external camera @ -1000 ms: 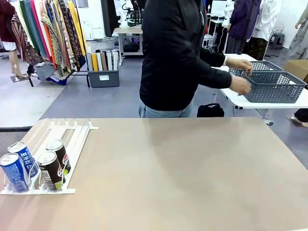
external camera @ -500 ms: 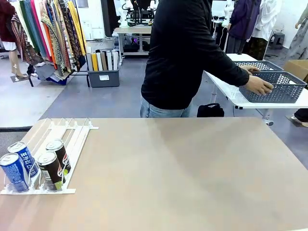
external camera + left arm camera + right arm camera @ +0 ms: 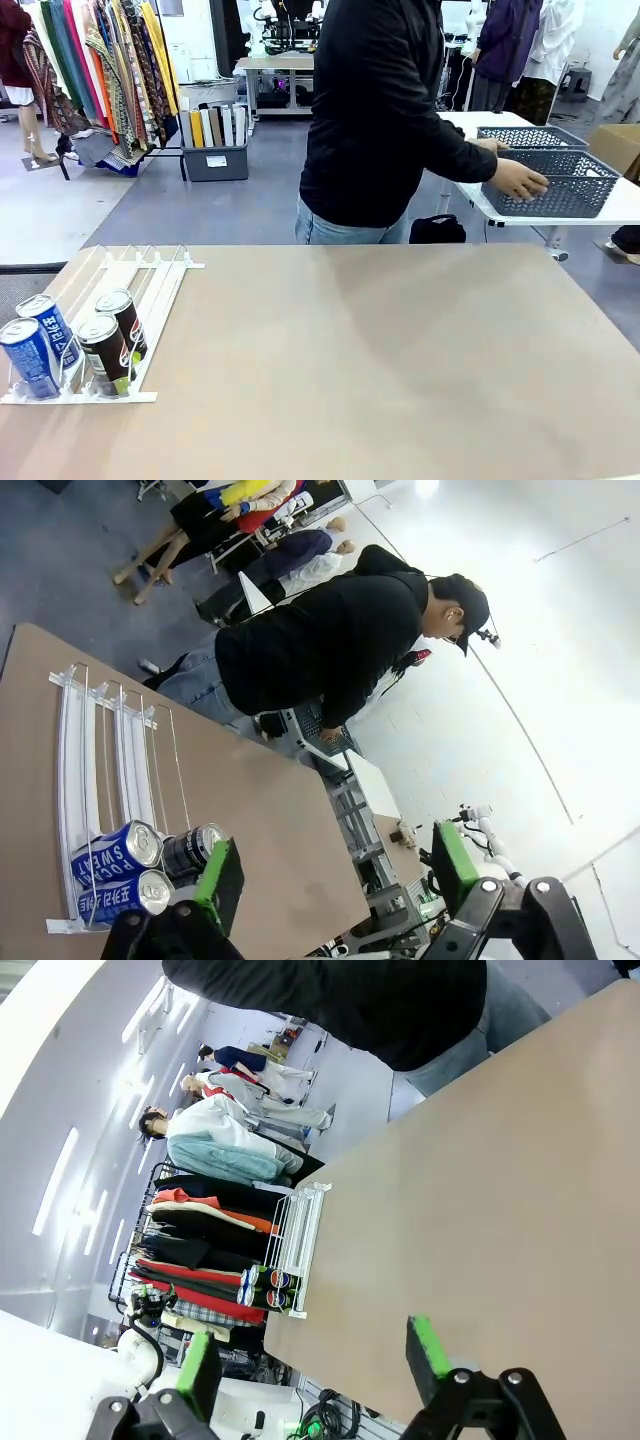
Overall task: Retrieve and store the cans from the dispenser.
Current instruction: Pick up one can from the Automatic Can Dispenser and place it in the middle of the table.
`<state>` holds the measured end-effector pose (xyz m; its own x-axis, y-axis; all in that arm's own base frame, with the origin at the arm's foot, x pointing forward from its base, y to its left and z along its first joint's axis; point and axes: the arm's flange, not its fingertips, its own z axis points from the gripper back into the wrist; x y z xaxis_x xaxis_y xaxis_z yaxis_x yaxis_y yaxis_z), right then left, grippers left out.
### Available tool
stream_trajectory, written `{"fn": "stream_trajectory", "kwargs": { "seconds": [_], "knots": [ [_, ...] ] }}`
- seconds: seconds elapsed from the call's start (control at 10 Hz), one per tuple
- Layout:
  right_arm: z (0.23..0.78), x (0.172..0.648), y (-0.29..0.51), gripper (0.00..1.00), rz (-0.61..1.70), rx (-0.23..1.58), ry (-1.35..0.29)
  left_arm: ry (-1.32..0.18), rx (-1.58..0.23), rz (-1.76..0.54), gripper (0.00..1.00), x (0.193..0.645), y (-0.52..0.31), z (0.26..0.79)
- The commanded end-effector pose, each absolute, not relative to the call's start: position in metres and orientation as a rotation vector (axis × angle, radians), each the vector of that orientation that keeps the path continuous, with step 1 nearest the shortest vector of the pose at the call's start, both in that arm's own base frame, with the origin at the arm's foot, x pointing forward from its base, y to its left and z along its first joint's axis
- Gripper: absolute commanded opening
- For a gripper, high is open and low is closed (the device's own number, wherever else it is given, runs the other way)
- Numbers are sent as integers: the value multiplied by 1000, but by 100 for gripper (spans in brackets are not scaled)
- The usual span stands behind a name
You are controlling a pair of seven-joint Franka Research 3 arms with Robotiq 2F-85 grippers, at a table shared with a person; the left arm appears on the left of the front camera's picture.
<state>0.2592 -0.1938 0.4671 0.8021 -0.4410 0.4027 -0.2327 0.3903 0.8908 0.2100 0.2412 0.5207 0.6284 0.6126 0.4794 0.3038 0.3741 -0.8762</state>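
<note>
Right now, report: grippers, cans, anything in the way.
Left gripper, right gripper: both open, empty. Four cans at dispenser front, untouched. Person's hand on basket at side table.

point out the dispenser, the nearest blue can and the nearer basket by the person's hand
dispenser (image 3: 122,276), front view, bare far part of its lanes
nearest blue can (image 3: 28,360), front view, its blue side
nearer basket (image 3: 572,196), front view, its lattice front wall

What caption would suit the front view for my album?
Four cans wait in the dispenser on the table while a person beyond it handles a basket.
</note>
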Motion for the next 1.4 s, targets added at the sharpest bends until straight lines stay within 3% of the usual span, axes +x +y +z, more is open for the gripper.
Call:
{"fn": "stream_trajectory", "kwargs": {
  "seconds": [0.0,0.9,1.0,1.1,1.3],
  "knots": [
    [467,258,-195,100,-142,1200,-668,-936,-1216,215,100,209,244,521],
    [467,258,-195,100,-142,1200,-668,-923,-1217,236,100,210,241,520],
    [467,258,-195,100,-142,1200,-668,-762,-941,65,100,217,191,555],
    [467,258,-195,100,-142,1200,-668,-707,-865,-5,100,225,167,567],
    [467,258,-195,100,-142,1200,-668,-490,-542,-234,100,259,85,586]
  ]
}}
